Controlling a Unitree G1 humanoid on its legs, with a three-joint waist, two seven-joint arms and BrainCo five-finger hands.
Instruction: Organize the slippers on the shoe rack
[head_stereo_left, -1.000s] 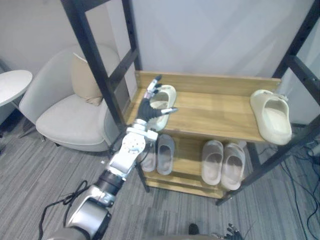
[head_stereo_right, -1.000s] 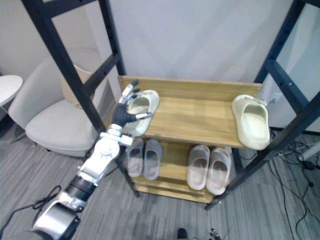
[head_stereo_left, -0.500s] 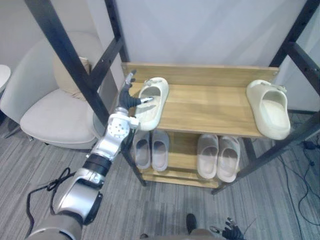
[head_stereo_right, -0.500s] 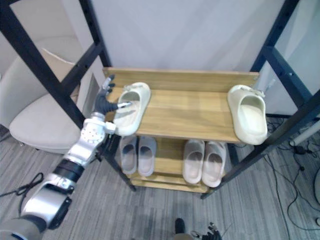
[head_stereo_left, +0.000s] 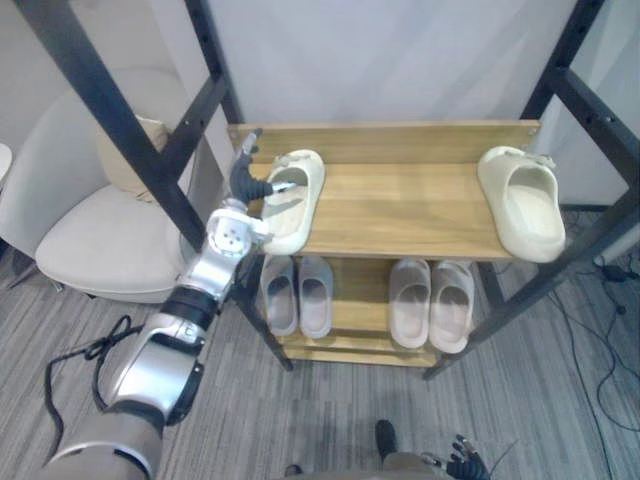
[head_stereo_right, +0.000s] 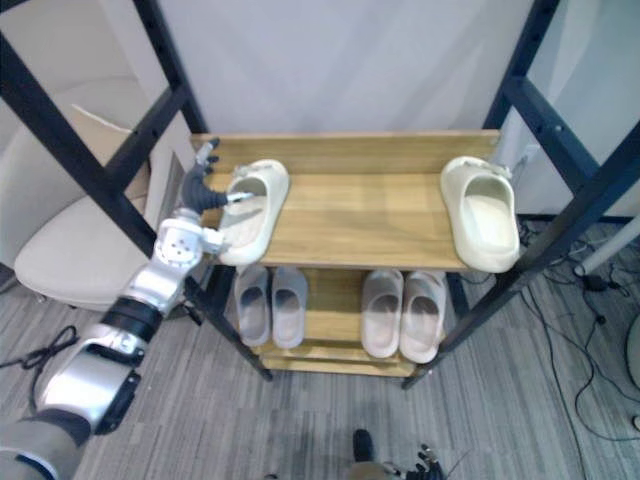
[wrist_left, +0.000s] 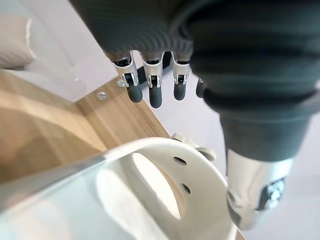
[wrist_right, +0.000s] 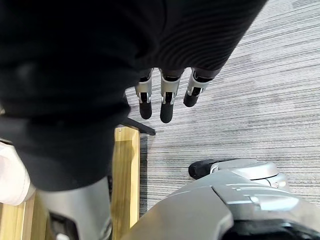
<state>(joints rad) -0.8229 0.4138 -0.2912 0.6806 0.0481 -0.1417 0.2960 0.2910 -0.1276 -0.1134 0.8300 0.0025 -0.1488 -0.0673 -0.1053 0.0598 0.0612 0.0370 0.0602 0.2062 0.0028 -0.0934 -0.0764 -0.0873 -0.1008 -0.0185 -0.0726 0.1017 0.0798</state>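
A cream slipper (head_stereo_left: 291, 202) lies at the left end of the wooden rack's top shelf (head_stereo_left: 400, 208), heel toward me. My left hand (head_stereo_left: 243, 181) is at its outer left side, open, fingers pointing up and the thumb reaching over the slipper's opening; the left wrist view shows the straight fingers (wrist_left: 155, 92) above the slipper (wrist_left: 165, 200). Its cream mate (head_stereo_left: 521, 204) lies at the shelf's right end. A grey pair (head_stereo_left: 298, 294) and a beige pair (head_stereo_left: 432, 303) stand on the lower shelf. My right hand (wrist_right: 167, 102) hangs open over the carpet, low by my side.
Black metal frame posts (head_stereo_left: 115, 110) slant up on both sides of the rack. A pale armchair (head_stereo_left: 90, 225) with a beige cushion (head_stereo_left: 122, 160) stands left of it. Grey carpet lies in front, a white wall behind.
The camera has shifted, so the rack sits further left. My left hand has slid from over the left slipper to its outer side. The slippers keep their places on the shelf.
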